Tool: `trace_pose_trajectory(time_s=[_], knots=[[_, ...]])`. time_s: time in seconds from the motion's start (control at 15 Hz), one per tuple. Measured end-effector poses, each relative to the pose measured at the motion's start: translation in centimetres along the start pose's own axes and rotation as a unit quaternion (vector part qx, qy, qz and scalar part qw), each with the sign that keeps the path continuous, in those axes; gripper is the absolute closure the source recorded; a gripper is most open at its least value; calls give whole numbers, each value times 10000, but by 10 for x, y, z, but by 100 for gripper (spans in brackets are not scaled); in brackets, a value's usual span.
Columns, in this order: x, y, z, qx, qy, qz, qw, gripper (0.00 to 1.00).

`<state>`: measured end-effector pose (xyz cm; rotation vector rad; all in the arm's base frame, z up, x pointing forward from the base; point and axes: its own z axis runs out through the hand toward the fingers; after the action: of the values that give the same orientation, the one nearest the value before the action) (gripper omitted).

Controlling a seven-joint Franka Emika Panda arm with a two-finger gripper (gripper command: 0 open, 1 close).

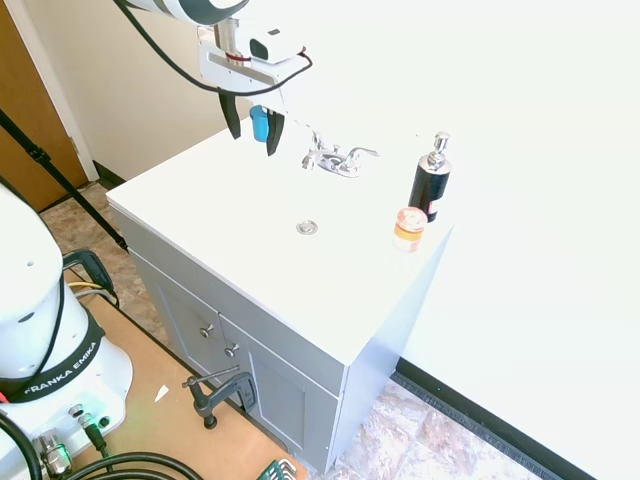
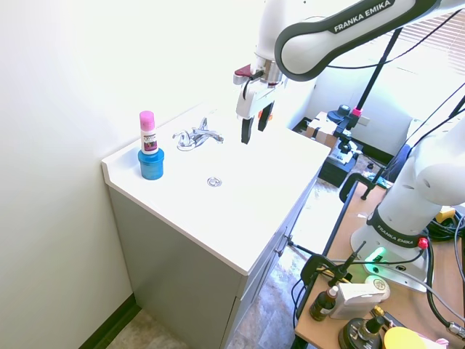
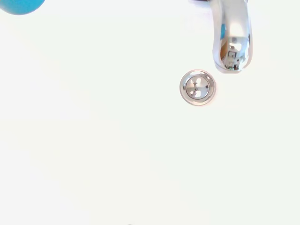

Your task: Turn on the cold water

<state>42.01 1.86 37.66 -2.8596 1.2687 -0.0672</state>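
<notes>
Your first exterior view looks down on the vanity (image 1: 190, 215) from one front corner; your second looks from the opposite side. Both share the faucet (image 1: 335, 158) and drain (image 2: 214, 182). Your wrist view looks straight down, close.

White arm (image 2: 349, 29), black "FRANKA EMIKA" bands, dark-fingered end effector (image 2: 256, 123)

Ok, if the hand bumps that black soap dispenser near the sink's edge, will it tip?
Probably. The black soap dispenser is tall and narrow with a pump on top, so a high knock would likely topple it. It stands upright near the counter edge and could fall off. The small orange jar beside it might get knocked too.
</notes>
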Motion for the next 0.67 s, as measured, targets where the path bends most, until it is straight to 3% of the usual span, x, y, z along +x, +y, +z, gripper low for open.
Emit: trace_pose_trajectory(time_s=[0.2,0.33,0.67], knots=[[4,-4,-5,131,123,37,9998,0],[22,-15,-15,412,520,233,9975,0],[112,-52,12,725,1474,683,9840,0]])
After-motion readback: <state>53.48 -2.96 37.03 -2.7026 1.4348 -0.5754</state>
